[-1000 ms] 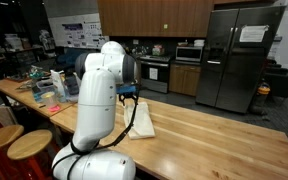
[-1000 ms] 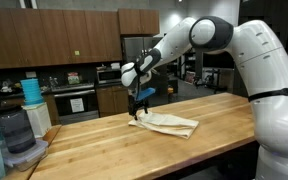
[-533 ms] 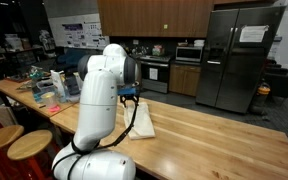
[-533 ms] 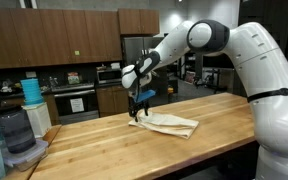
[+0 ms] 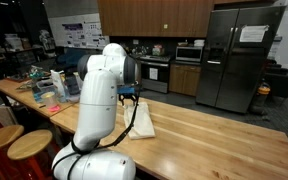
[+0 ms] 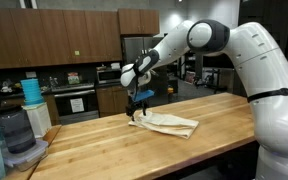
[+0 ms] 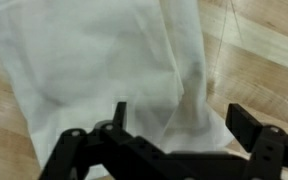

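Note:
A folded cream cloth point(image 6: 168, 123) lies on the wooden countertop point(image 6: 114, 145); it also shows in an exterior view as a pale strip point(image 5: 143, 120) beside the arm. My gripper point(image 6: 137, 112) hangs just above the cloth's near-left corner, fingers pointing down. In the wrist view the cloth point(image 7: 94, 65) fills most of the picture, and my gripper point(image 7: 181, 118) stands open over its corner, one black finger point(image 7: 118, 115) over the cloth, the other point(image 7: 246, 122) at its edge over bare wood. Nothing is held between the fingers.
Containers and a stack of bowls point(image 6: 22, 130) crowd one end of the counter, also seen as clutter point(image 5: 46, 84) behind the arm. Wooden stools point(image 5: 24, 150) stand by the counter edge. A fridge point(image 5: 239, 55) and stove point(image 5: 154, 72) line the back wall.
The gripper has sunk very slightly toward the cloth's corner; otherwise nothing has visibly moved.

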Robot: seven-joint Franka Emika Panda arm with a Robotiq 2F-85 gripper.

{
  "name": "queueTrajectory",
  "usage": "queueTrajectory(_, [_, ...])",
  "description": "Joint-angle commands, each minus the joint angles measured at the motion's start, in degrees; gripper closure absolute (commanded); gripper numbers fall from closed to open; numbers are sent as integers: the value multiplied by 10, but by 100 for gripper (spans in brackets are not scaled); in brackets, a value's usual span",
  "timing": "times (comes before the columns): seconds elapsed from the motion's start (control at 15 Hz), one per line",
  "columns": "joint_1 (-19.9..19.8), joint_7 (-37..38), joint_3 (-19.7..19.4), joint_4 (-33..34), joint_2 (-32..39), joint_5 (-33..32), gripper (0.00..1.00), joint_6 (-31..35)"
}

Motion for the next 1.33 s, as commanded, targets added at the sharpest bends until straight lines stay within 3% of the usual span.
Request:
queueTrajectory(0.0, [-1, -8, -4, 11, 8, 13, 2, -10])
queueTrajectory(0.33, [-1, -9, -10, 24, 31, 15, 12, -15])
queueTrajectory(0.47, [2, -7, -11, 31, 39, 14, 36, -16])
queueTrajectory(0.6, [4, -7, -11, 38, 47, 13, 43, -17])
queueTrajectory(1.0, [0, -10, -8, 45, 45, 24, 87, -22])
queueTrajectory(1.13, [-2, -18, -4, 44, 42, 32, 99, -20])
queueTrajectory(1.27, [-6, -40, 1, 39, 35, 43, 99, -19])
